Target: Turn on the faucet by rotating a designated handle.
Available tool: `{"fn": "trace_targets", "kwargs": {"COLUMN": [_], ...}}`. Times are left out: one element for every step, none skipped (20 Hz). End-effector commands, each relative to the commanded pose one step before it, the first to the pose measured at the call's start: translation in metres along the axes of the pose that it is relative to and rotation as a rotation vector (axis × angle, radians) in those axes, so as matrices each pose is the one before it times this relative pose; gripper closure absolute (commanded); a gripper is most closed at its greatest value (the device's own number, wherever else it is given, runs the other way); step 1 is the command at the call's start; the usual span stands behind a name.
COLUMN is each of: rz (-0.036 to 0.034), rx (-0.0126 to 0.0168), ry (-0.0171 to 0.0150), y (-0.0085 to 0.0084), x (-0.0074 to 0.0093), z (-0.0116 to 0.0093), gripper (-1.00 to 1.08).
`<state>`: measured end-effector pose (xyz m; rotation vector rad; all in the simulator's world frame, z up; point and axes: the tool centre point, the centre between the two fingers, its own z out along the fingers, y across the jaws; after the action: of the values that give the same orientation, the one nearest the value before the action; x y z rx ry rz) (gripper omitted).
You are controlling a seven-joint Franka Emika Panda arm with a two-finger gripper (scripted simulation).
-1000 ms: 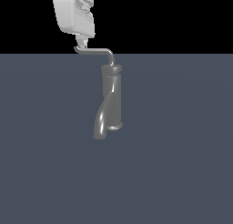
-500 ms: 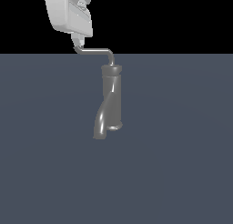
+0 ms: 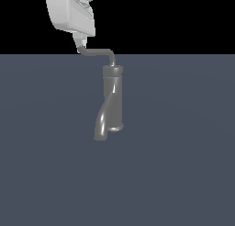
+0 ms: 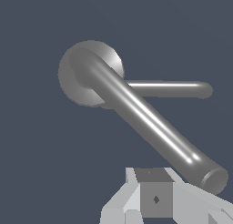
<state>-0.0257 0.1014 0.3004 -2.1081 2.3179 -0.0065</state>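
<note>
Slate-grey bench [image 3: 183,165] fills the lower part of the exterior view under a black backdrop. Near its middle stands the faucet [image 3: 113,98], upright, its curved spout dropping toward the exterior view's left. From its cap the handle [image 3: 97,51] rises, bends and runs level toward the exterior view's left, ending in a small hooked tip. The white claw [image 3: 81,43] hangs directly above that tip, its fingers seemingly touching it; whether they are wide or pinched on the rod I cannot tell. From the wrist, the handle [image 4: 150,120] crosses the cap.
</note>
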Motion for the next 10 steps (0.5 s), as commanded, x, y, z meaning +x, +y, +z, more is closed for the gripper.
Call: {"fn": "trace_targets", "kwargs": {"rz": [0.00691, -0.00032, 0.00000, -0.00045, 0.00000, -0.00045, 0.00000, -0.00045, 0.00000, -0.00045], "rx": [-0.00536, -0.00037, 0.00000, -0.00052, 0.00000, -0.00052, 0.00000, -0.00052, 0.00000, -0.00052], "ry": [0.00314, 0.00002, 0.00000, 0.00003, 0.00000, 0.00003, 0.00000, 0.00004, 0.00000, 0.00005], "y": [0.00854, 0.00280, 0.00288, 0.00279, 0.00290, 0.00281, 0.00292, 0.00283, 0.00294, 0.00285], "x": [0.01026, 0.00206, 0.00224, 0.00201, 0.00226, 0.00203, 0.00228, 0.00205, 0.00230, 0.00207], "z": [-0.00002, 0.00006, -0.00013, 0.00014, -0.00013, 0.00013, -0.00014, 0.00013, -0.00014, 0.00012], "gripper": [1.08, 1.08, 1.08, 1.08, 1.08, 1.08, 1.08, 1.08, 1.08, 1.08]}}
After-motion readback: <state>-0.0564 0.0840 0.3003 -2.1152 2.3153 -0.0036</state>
